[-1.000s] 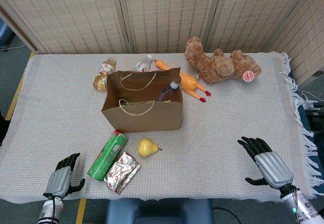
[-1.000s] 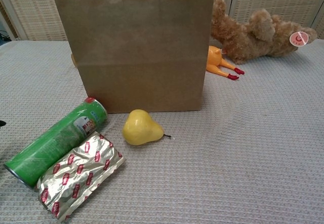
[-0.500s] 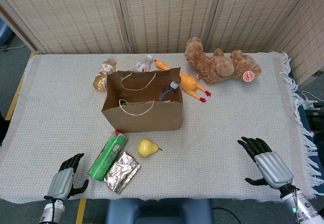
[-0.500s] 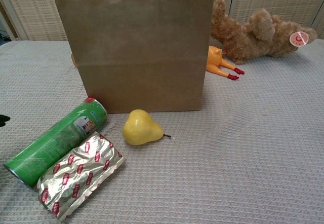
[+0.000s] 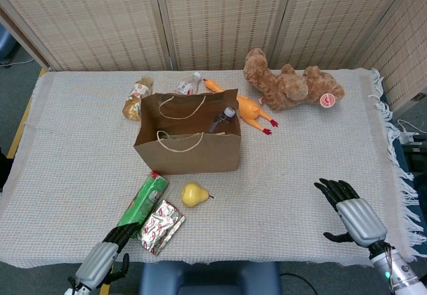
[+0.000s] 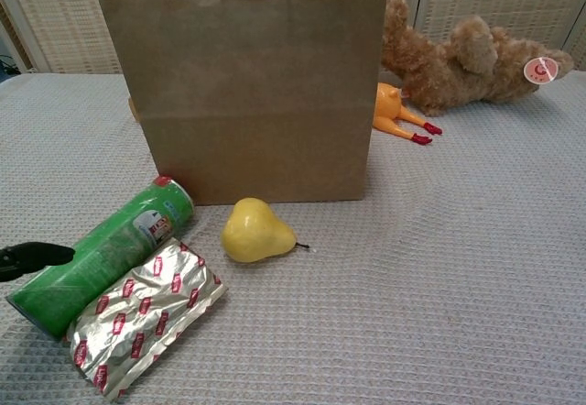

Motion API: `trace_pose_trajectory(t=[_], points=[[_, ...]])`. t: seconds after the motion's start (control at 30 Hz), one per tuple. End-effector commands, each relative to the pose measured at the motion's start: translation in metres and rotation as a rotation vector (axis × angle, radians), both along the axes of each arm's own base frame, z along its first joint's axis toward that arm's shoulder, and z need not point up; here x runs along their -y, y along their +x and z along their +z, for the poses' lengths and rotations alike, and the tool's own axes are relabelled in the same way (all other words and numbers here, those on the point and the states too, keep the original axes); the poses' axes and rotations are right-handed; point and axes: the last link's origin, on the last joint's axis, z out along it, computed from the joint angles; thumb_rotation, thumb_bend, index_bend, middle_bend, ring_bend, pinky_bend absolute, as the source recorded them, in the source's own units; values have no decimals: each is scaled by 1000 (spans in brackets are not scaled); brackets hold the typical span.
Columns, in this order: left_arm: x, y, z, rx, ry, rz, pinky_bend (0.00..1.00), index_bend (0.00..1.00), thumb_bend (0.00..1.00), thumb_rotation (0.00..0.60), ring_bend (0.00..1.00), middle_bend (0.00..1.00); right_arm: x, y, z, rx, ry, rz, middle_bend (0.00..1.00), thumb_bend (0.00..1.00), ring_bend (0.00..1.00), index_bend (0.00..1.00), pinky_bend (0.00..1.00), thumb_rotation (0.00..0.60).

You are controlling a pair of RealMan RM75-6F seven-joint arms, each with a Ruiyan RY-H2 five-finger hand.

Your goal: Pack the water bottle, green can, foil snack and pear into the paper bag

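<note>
The left hand [image 5: 105, 256], fingers apart and empty, is right by the can [image 5: 141, 205]. Next it should grab the can. The right hand [image 5: 351, 214] is open too.

left hand [image 5: 107, 255]: low at table's near edge, fingers apart (empty) | right hand [image 5: 351, 211]: fingers spread, empty

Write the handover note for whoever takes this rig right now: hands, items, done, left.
Left hand: empty, fingers apart, fingertips at the near end of the green can; contact unclear.
Right hand: open, over the cloth at the right, holding nothing.
Paper bag: upright, open, with a bottle already inside.
Can, foil snack and pear lie on the cloth in front of the bag.
Done: apparently the bottle.
Left: can, snack, pear.
</note>
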Motion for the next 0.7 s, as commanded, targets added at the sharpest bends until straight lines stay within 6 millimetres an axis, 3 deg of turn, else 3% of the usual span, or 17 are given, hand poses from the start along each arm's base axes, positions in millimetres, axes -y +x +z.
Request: trace_pose_trajectory(t=[0.03,0.4,0.7], points=[[-1,-1,-7,17,-70,-13,75,0,764,600,0,0,0,0,0,-1,1,0,0,22,0,0,0,600],[-4,9,-20,77,-175,-25,108,0,764,600,0,0,3,-2,-1,-4,6,-10,0,22,0,0,0,600],[-21,15,-34,100,-189,0,115,0,766,600,0,0,5,-1,-2,-4,8,-10,0,22,0,0,0,600]])
